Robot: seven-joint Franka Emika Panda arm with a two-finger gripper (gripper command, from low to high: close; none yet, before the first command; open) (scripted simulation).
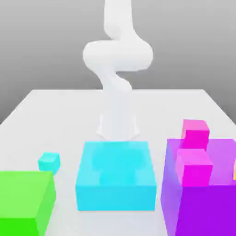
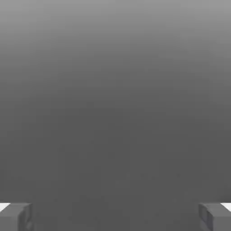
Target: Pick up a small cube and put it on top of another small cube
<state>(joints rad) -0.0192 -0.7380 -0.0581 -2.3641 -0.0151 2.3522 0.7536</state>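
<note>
The small cube point(image 1: 49, 161) is plain cyan and rests on the white table point(image 1: 55, 110) at the exterior view's left, just behind a green block. My white arm point(image 1: 117, 60) rises at the back centre, behind the big cyan block. In the hand view my gripper point(image 2: 115, 219) is open: the two grey fingertips point(image 2: 16, 216) stand far apart with nothing between them, and only plain grey lies ahead. The small cube sits well away from the arm, toward the exterior view's left.
A big flat cyan block point(image 1: 116, 177) fills the front centre. A large green block point(image 1: 23, 200) stands at the front left. At the right, a large purple block point(image 1: 203, 203) has two pink cubes point(image 1: 195, 131) point(image 1: 193, 167) at its top.
</note>
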